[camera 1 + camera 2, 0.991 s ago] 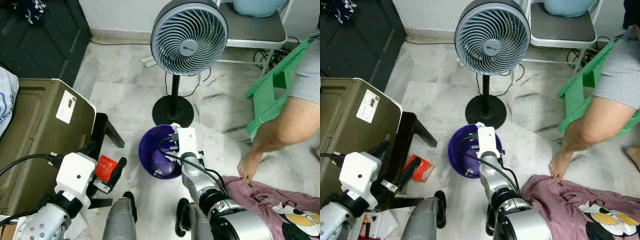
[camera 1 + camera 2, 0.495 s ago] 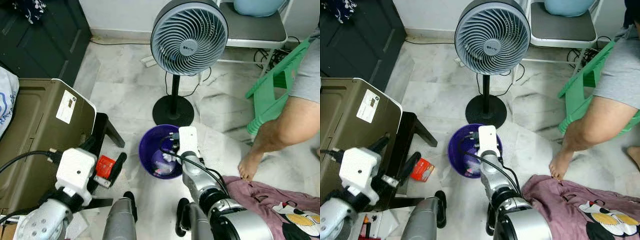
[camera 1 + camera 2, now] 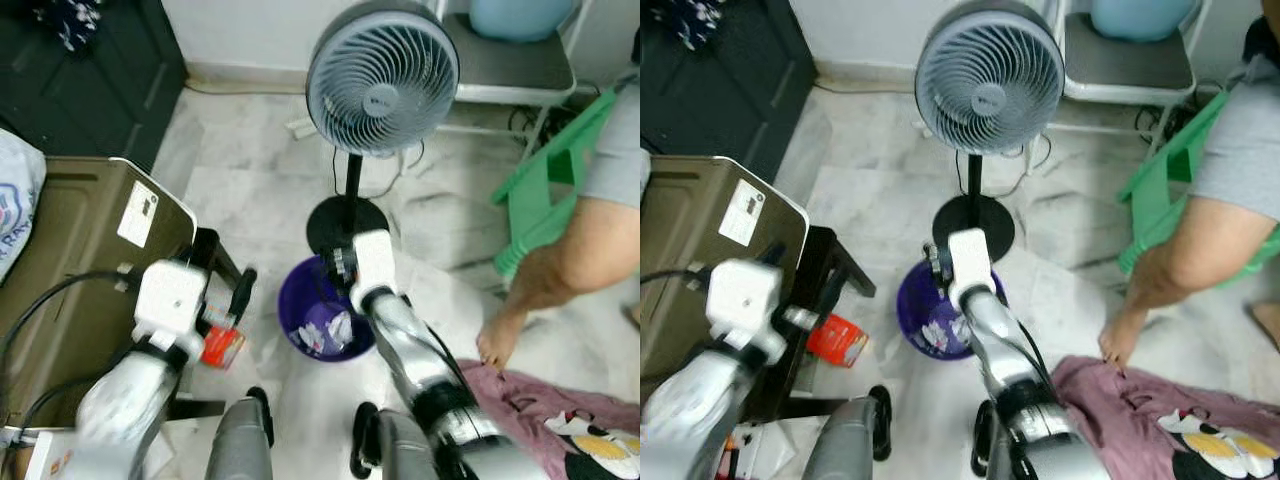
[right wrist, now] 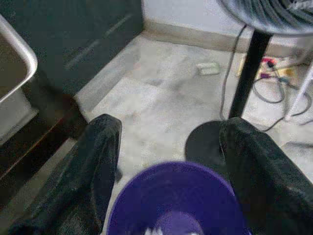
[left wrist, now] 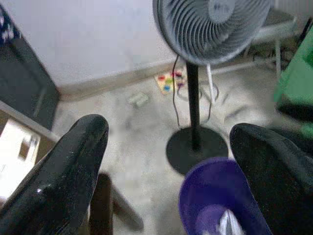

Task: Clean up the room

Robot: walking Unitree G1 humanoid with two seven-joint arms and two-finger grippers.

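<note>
Since a second earlier both arms had moved: the right gripper (image 4: 166, 161) had risen out of the purple bin (image 3: 325, 322) to hang above its far rim, and the left gripper (image 5: 168, 166) had shifted beside the brown case (image 3: 70, 260). Both claws stood wide apart and empty, touching nothing. Crumpled white paper (image 3: 340, 327) lay inside the bin. A red packet (image 3: 837, 339) sat on the marble floor (image 3: 880, 200) just left of the bin, near the dark stool (image 3: 820, 275). Behind the bin stood a fan (image 3: 382, 78) on its round base. Off to the right were a person's bare leg (image 3: 560, 262), a green stool (image 3: 545, 190) and a maroon garment (image 3: 1160, 415).
</note>
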